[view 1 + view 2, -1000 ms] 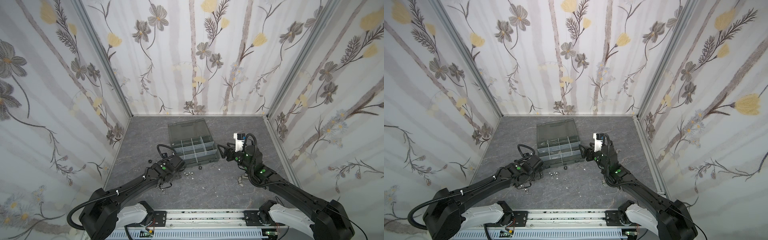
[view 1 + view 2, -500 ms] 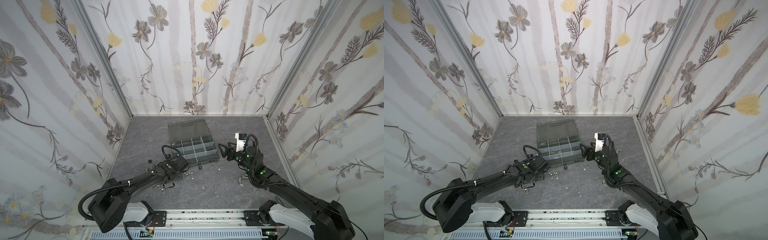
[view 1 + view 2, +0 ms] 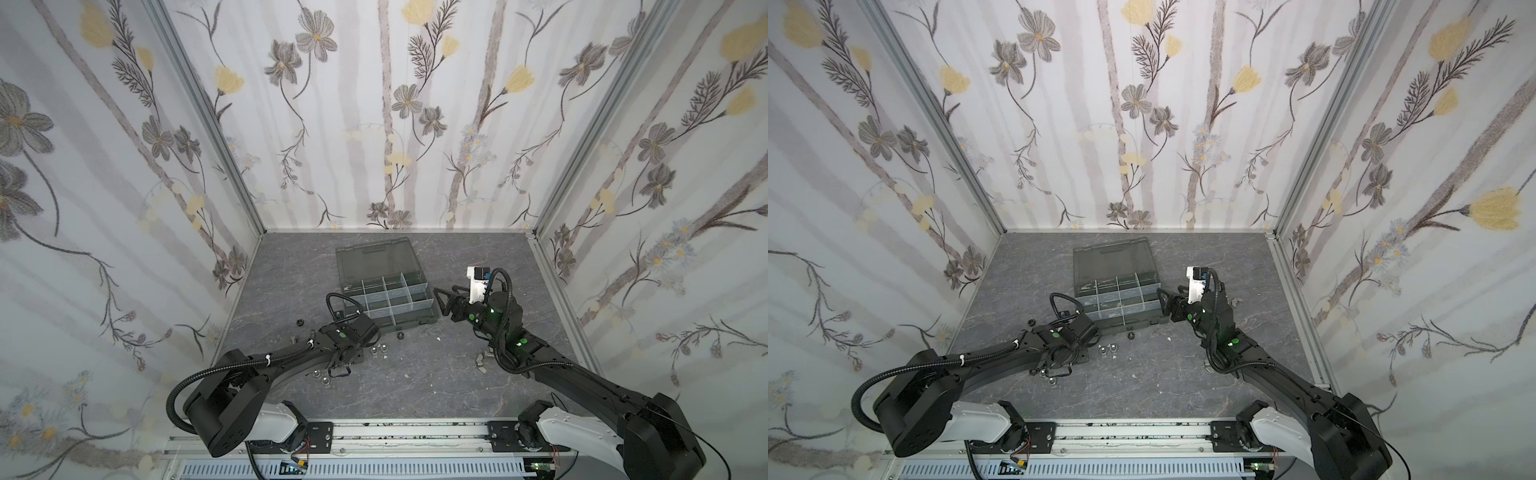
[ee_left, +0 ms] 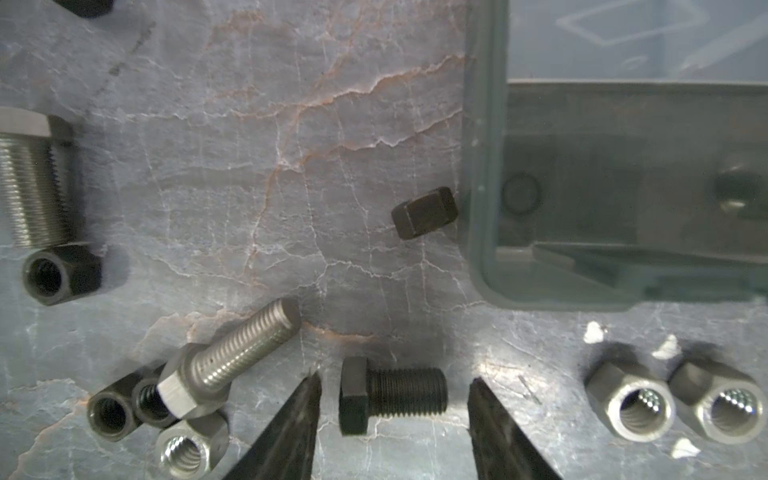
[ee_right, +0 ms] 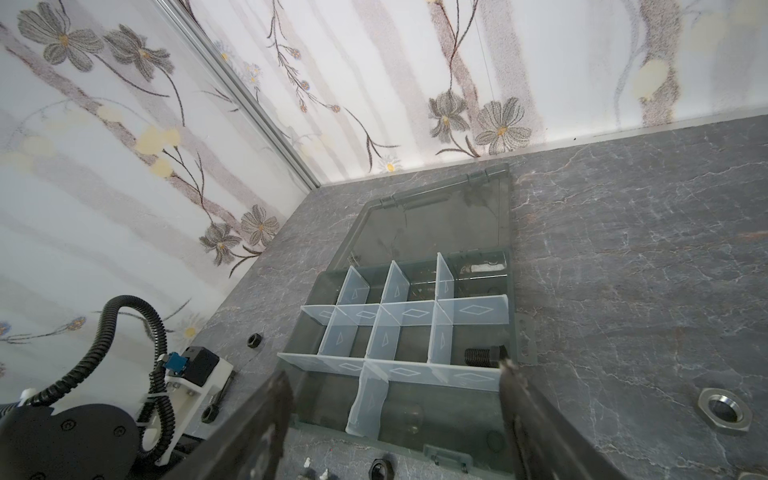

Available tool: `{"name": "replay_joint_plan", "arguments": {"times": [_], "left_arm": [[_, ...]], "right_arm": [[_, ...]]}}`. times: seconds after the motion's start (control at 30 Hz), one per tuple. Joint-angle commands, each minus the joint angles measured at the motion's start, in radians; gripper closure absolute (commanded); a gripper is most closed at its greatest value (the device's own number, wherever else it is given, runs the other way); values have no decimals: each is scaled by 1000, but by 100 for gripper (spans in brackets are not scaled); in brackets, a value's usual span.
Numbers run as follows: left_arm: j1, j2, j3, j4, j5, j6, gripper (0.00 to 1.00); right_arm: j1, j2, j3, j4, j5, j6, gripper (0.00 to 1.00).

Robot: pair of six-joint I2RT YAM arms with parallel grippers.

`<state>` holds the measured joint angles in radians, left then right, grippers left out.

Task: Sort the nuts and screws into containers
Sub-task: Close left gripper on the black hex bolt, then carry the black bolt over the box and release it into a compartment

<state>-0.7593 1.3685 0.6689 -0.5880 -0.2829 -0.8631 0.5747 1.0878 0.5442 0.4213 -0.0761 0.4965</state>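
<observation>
In both top views, the left arm (image 3: 291,357) has swung its wrist nearer the organizer box (image 3: 411,326) than 1 second ago and now stoops over loose hardware by the box's front wall. The right gripper (image 3: 441,300) has barely shifted and hovers at the box's right end. The left arm's fingertips are hidden under its own wrist here, and the scattered silver nuts (image 3: 376,351) are too small to tell apart.

In the left wrist view, the left gripper (image 4: 395,378) straddles a black screw (image 4: 392,401) lying flat on the table. There is a gap on each side, so the jaws are apart and nothing is pinched. This screw looks like the next piece bound for a cell. A silver bolt (image 4: 237,353) leans across nearby nuts. Both fingers run off the frame.

In the right wrist view, the right gripper's jaws are spread with nothing between them. 1 stowed black screw (image 5: 482,356) already lies in a right-end cell, partly behind a fingertip. A rounded shape in the front cell cannot be identified.
</observation>
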Motion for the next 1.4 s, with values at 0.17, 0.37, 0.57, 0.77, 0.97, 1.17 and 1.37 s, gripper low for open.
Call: {"name": "replay_joint_plan", "arguments": {"times": [0.17, 0.37, 0.57, 0.77, 0.97, 1.17, 1.37], "left_arm": [[0, 39, 4, 8, -7, 10, 43], [-1, 58, 3, 12, -14, 12, 47], [0, 67, 0, 15, -25, 15, 57], [0, 56, 15, 13, -17, 17, 62], [0, 13, 84, -19, -9, 41, 64], [0, -30, 189, -43, 2, 84, 64], [2, 37, 342, -35, 11, 156, 64]], "right_arm": [[-1, -38, -4, 32, 4, 6, 21], [-1, -52, -7, 24, 6, 4, 21], [0, -60, -7, 20, 10, -1, 21], [0, -60, -2, 8, 16, -5, 21], [0, -39, 26, -31, 11, -12, 20], [-1, -5, 48, -53, -1, -6, 20], [-12, -9, 36, -74, -4, 11, 20]]}}
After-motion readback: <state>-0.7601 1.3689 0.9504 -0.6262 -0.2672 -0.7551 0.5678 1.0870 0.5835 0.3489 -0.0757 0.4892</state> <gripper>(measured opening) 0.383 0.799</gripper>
